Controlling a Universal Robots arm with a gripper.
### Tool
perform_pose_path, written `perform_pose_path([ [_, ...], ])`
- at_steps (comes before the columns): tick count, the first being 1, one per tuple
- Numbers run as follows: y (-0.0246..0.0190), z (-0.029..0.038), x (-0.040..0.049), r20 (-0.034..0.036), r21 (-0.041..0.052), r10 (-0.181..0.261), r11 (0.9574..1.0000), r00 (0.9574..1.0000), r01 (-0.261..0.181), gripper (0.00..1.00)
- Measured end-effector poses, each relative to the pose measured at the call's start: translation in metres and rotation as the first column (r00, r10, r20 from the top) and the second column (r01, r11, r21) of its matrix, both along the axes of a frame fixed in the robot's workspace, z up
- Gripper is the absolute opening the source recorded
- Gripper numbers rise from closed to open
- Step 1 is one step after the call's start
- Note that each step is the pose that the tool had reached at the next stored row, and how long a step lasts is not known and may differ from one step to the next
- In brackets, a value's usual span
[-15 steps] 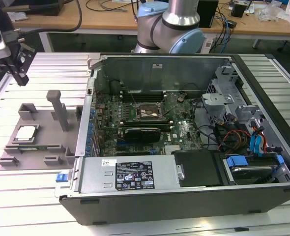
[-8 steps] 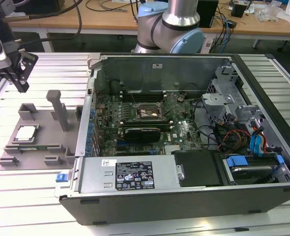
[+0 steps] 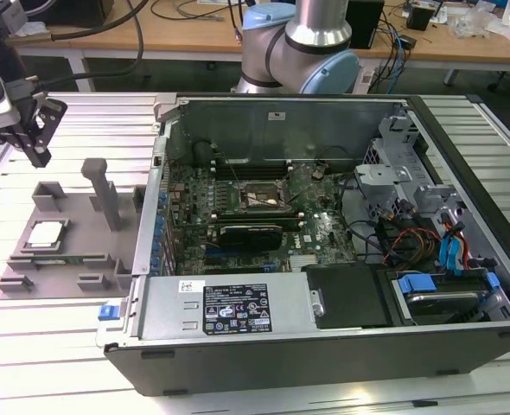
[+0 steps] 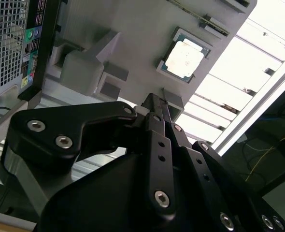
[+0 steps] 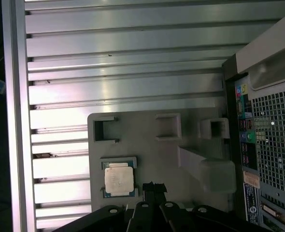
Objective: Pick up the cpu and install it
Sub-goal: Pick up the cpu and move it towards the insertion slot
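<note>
Item 1, gripper [image 3: 37, 151]: the fingers are drawn together with nothing between them, as both wrist views show [image 4: 154, 104] [image 5: 153, 186]. It hangs in the air over the far end of the grey holder tray [image 3: 73, 216] and touches nothing.

Item 2, cpu [image 3: 46, 234]: this is the pale silver square with a darker rim. It lies flat in its own recess on the tray, near the exterior view's left, and is well apart from the open computer case [image 3: 324, 346]. It also appears in both wrist views [image 4: 184, 59] [image 5: 119, 180], and the fingertips hang well above and clear of it.

Item 3, socket [image 3: 261, 197]: the black square frame on the board inside the case, with nothing seated in it.

Handling note (my judgement from the console): the step in hand is the approach to the pick.
- I would part the fingers wider than the chip before lowering.
- I would centre them over the recess and keep them square to its sides.
- I would grip by the rim, not the top face, since a tilted lift could catch on the recess walls.

Markings:
- A black-and-white sticker [image 3: 238, 307] lies on the case's metal cover.
- Coloured port markers [image 5: 246, 135] sit on its rear panel.
- I do not transcribe the print.
</note>
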State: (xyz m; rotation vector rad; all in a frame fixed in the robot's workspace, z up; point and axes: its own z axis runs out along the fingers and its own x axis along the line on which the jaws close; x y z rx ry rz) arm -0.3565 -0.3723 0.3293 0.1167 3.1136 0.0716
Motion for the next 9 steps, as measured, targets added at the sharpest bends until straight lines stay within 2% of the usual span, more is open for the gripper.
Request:
perform_pose_path([
  [9, 0.0, -0.0014, -0.0014, 0.0003, 0.0001, 0.0, 1.0, 1.0, 0.0, 0.11],
])
